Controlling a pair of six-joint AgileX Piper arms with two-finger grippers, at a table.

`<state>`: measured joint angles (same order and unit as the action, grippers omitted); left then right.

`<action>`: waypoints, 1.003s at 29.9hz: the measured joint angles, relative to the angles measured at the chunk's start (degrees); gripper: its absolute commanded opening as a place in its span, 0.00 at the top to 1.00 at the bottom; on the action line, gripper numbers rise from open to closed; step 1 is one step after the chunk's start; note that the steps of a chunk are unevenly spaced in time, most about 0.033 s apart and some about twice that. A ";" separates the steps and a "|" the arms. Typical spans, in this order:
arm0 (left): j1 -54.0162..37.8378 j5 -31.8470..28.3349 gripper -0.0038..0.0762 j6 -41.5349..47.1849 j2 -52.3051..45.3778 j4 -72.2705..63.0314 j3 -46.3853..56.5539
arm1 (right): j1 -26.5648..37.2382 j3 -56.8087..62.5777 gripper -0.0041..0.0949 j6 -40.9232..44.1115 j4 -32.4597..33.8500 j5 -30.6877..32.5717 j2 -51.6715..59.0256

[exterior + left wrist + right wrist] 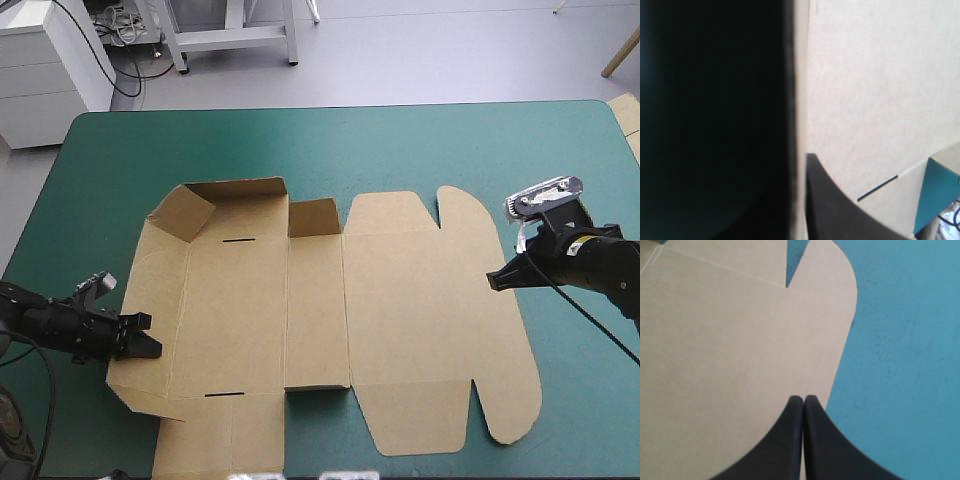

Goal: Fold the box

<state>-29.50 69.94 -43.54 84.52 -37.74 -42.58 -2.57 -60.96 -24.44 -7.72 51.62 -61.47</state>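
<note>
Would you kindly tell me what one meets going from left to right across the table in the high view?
left gripper → box → right gripper

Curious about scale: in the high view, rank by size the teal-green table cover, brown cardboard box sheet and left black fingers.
Largest: teal-green table cover.
Then the brown cardboard box sheet.
Smallest: left gripper's black fingers.

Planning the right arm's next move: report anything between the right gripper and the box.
Nothing visible. The right gripper, shut, is at the box's rounded flap edge; only bare teal-green cover lies beside it.
</note>
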 measured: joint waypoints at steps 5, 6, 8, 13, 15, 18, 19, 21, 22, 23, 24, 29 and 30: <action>0.56 0.24 0.96 0.90 0.34 1.63 -6.44 | 0.00 0.00 0.97 -0.05 0.00 -0.69 0.00; 1.26 -0.26 0.96 0.92 0.39 2.34 -8.29 | 0.00 0.00 0.97 -0.05 0.00 -0.77 0.00; 3.44 -0.80 0.96 1.12 0.45 4.42 -12.25 | 0.00 0.00 0.97 -0.05 0.00 -0.84 0.00; 13.90 -0.81 0.96 1.93 1.00 12.02 -22.01 | 0.00 0.00 0.97 -0.07 0.00 -0.88 0.00; 17.76 -1.30 0.96 1.93 1.62 14.33 -25.36 | 0.00 0.00 0.97 -0.13 0.00 -0.83 0.00; 23.12 -2.34 0.96 1.93 3.23 18.26 -30.60 | 0.00 0.00 0.97 -0.13 0.00 -0.63 0.00; 24.79 -2.59 0.96 1.87 3.94 19.73 -32.24 | 0.00 0.00 0.97 -0.13 0.00 -0.55 0.00; 27.88 -3.19 0.96 1.81 5.44 22.28 -34.89 | 0.00 0.00 0.97 -0.15 0.00 -0.57 0.13; 29.35 -3.53 0.96 1.80 6.15 23.74 -36.17 | 0.00 0.00 0.97 -0.15 0.00 -0.57 0.35; 30.76 -3.98 0.96 1.76 6.81 25.16 -37.27 | 0.00 0.00 0.97 -0.15 0.00 -0.62 0.71; 31.91 -4.83 0.96 1.76 7.25 26.37 -37.96 | 0.00 0.00 0.97 -0.15 0.00 -0.68 1.15; 38.91 -11.72 0.96 1.69 8.52 34.24 -39.19 | 0.00 0.00 0.97 -0.15 0.00 -0.87 5.33; 40.28 -12.97 0.96 1.53 8.75 35.28 -39.19 | 0.00 0.00 0.97 -0.15 0.00 -0.87 6.08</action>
<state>10.78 56.96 -42.01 93.27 -2.46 -81.77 -2.57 -60.96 -24.59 -7.72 50.75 -55.39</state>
